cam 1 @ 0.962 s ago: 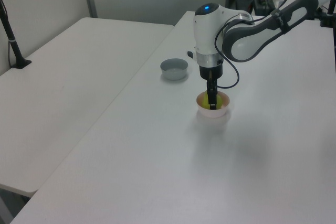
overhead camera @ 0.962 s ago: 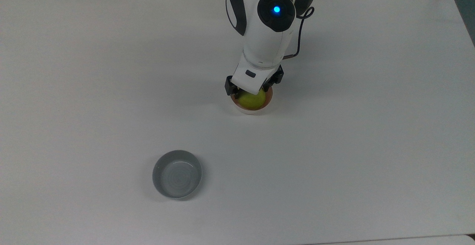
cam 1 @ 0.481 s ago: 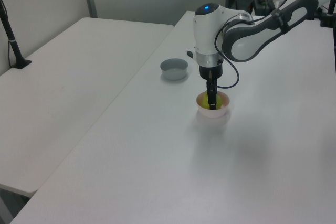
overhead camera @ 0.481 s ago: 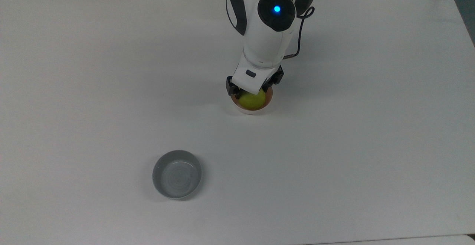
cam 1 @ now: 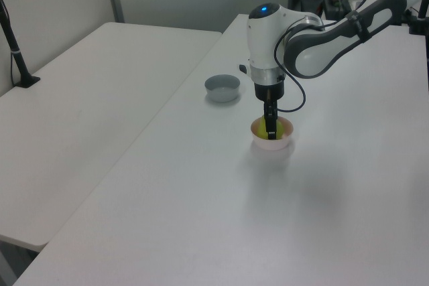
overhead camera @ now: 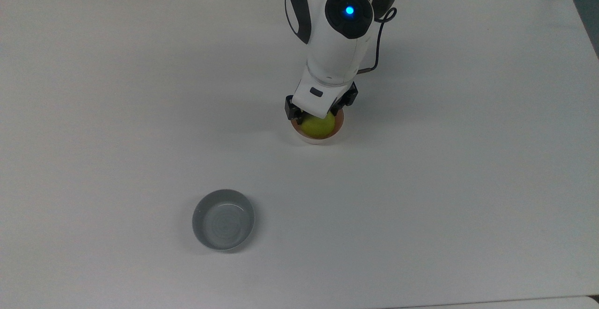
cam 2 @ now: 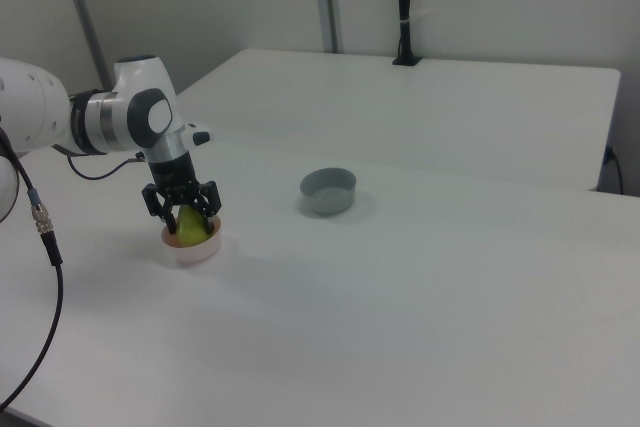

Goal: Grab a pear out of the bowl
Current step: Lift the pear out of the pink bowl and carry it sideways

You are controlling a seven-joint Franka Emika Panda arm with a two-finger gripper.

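Almost nothing has shifted since the earlier frames: the arm's wrist sits in much the same place in the top view, while the end effector (overhead camera: 317, 113) stays lowered over the pink bowl (overhead camera: 318, 138) just above the centre of that frame. In the right view, at the left of the frame, the end effector (cam 2: 183, 210) straddles the pear (cam 2: 189, 226), one dark finger on each flank, with the fruit standing in the bowl (cam 2: 192, 247); the fingers look set against its sides, though whether they are truly clamped I cannot tell. The pear (overhead camera: 318, 126) shows as a yellow-green round against the bowl's inner wall, not yet clear of the rim. In the left view the end effector (cam 1: 270, 130) drops straight down into the bowl (cam 1: 273, 140) at mid-frame. The fruit looks light and firm, with a smooth, curved skin that could slide out of flat fingers, so I judge the widest part of its belly to be the safest place to hold, squeezed gently enough not to bruise it. The bowl also looks light and might rise along if the pear drags on its wall. A grey bowl (overhead camera: 223, 219) rests well apart on the white worktop (overhead camera: 444, 182), toward the lower left of the top view.
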